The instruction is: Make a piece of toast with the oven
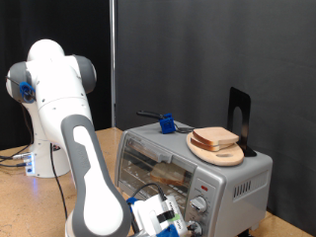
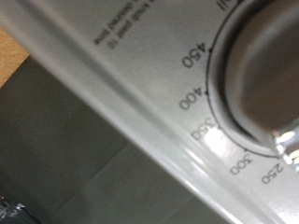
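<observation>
The silver oven (image 1: 240,184) stands at the exterior view's lower right with its glass door closed. Through the glass a tan slice-like shape (image 1: 170,176) shows on the rack. Two pieces of toast (image 1: 216,138) lie on a round wooden plate (image 1: 211,153) on the oven's top. My gripper (image 1: 174,219) hangs low in front of the oven, right by the upper knob (image 1: 198,205). The wrist view is filled by the oven's front panel (image 2: 131,93) and that knob (image 2: 266,65), ringed by the numbers 450 down to 250. The fingers are not clearly seen.
A blue-handled tool (image 1: 167,124) and a black upright bracket (image 1: 240,117) also sit on the oven's top. The arm's white base (image 1: 49,148) stands on the wooden table (image 1: 25,202) at the exterior view's left, with cables beside it.
</observation>
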